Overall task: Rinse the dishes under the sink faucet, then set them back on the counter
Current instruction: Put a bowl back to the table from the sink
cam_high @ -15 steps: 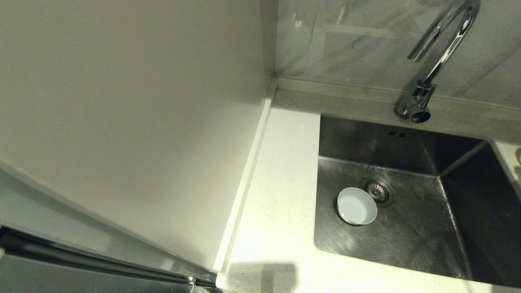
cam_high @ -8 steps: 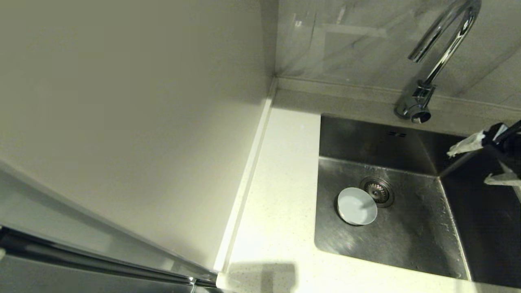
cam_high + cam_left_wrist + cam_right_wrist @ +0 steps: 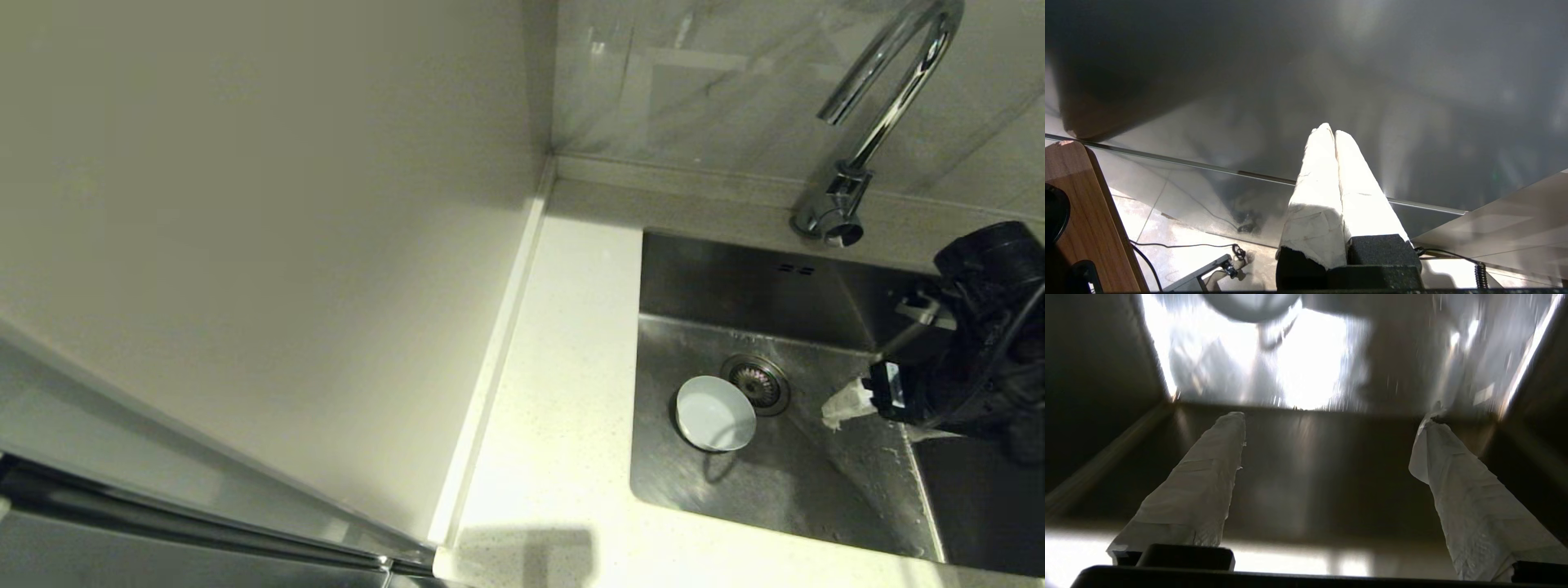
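Right hand reaching into the sink for the pale grey-blue bowl

Right hand [image 3: 849, 384], fingers spread wide and empty, hangs inside the sink [image 3: 841, 490]; the bowl [image 3: 715, 413] sits beside the drain [image 3: 756, 384], apparently tilted, so a low approach could knock it away; left hand [image 3: 1334, 132] parked, pressed closed

No legible text, labels, brand marks, numbers or signs in any view.
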You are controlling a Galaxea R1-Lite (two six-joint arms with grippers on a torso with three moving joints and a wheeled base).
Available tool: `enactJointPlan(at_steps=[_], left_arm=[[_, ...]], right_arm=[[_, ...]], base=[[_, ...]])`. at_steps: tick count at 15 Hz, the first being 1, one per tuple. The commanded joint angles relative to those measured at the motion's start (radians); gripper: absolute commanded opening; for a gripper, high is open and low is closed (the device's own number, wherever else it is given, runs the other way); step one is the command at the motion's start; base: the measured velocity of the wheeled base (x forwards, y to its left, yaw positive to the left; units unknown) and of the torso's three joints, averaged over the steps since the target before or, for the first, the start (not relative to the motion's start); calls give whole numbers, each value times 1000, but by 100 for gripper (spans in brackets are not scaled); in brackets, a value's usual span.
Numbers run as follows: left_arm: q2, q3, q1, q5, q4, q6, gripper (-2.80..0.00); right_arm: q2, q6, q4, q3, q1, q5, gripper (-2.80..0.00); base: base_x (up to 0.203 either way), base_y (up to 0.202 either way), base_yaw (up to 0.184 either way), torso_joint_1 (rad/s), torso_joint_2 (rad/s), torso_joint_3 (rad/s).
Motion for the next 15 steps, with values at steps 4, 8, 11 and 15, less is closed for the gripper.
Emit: enactJointPlan(at_steps=[4, 8, 11, 15], left_arm=[[0, 3, 0, 0, 0, 0, -280], [0, 3, 0, 0, 0, 0, -280], [0, 3, 0, 0, 0, 0, -280], [0, 3, 0, 0, 0, 0, -280]], right_arm=[[211, -96, -276, 12, 37, -17, 0], [313, -104, -390, 32, 74, -19, 0], [359, -188, -561, 103, 98, -31, 0], [421, -270, -676, 115, 106, -94, 0]], base=[[0, 0, 0, 0, 0, 0], [0, 0, 0, 0, 0, 0], [0, 0, 0, 0, 0, 0], [0, 0, 0, 0, 0, 0]])
